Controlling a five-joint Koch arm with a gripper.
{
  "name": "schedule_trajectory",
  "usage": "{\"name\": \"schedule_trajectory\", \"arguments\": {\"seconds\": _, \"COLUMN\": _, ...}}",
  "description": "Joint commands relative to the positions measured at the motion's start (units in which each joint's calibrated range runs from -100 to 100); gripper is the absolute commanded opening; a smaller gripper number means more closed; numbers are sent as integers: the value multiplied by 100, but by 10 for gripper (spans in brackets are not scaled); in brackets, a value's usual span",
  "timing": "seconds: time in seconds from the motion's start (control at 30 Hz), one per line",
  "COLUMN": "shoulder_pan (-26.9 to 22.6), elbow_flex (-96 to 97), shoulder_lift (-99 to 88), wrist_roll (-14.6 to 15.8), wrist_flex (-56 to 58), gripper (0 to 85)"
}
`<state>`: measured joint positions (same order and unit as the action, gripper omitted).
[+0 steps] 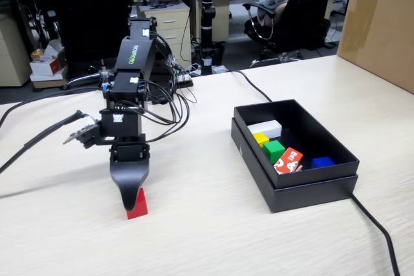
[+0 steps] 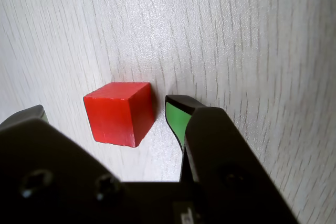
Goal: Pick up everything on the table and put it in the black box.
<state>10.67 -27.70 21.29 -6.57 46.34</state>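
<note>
The red cube (image 2: pixel 119 113) is the last one out, sitting on the worktop (image 1: pixel 213 224) well apart from the black box (image 1: pixel 294 159), off to the box's left in the fixed view. The pincer (image 2: pixel 102 114) is down around it, spread, with the cube between the jaws; the green-padded jaw sits just beside the cube's right face in the wrist view, and no squeeze is visible yet. So by my reading the job is nearly done: grip, lift, carry and drop remain.

Over in the box, the yellow cube (image 1: pixel 261 138) and green cube (image 1: pixel 274 150) lie side by side near its left wall, a white block (image 1: pixel 265 128) behind them, a red-orange printed packet (image 1: pixel 288 160) and a blue block (image 1: pixel 321 162) towards the front.
</note>
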Motion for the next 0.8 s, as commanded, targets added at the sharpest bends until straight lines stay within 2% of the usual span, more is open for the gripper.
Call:
{"name": "schedule_trajectory", "arguments": {"seconds": 0.0, "shoulder_pan": -44, "elbow_flex": -412, "shoulder_lift": -116, "wrist_roll": -54, "wrist_flex": -181, "gripper": 445}}
{"name": "schedule_trajectory", "arguments": {"seconds": 0.17, "shoulder_pan": -49, "elbow_flex": -376, "shoulder_lift": -93, "wrist_roll": -73, "wrist_flex": -181, "gripper": 418}}
{"name": "schedule_trajectory", "arguments": {"seconds": 0.23, "shoulder_pan": -49, "elbow_flex": -339, "shoulder_lift": -104, "wrist_roll": -68, "wrist_flex": -172, "gripper": 354}}
{"name": "schedule_trajectory", "arguments": {"seconds": 0.3, "shoulder_pan": -49, "elbow_flex": -321, "shoulder_lift": -93, "wrist_roll": -68, "wrist_flex": -146, "gripper": 328}}
{"name": "schedule_trajectory", "arguments": {"seconds": 0.47, "shoulder_pan": -49, "elbow_flex": -303, "shoulder_lift": -104, "wrist_roll": -63, "wrist_flex": 113, "gripper": 315}}
{"name": "schedule_trajectory", "arguments": {"seconds": 0.6, "shoulder_pan": -34, "elbow_flex": -312, "shoulder_lift": -127, "wrist_roll": -49, "wrist_flex": 130, "gripper": 164}}
{"name": "schedule_trajectory", "arguments": {"seconds": 0.77, "shoulder_pan": -20, "elbow_flex": -258, "shoulder_lift": -150, "wrist_roll": -49, "wrist_flex": 225, "gripper": 162}}
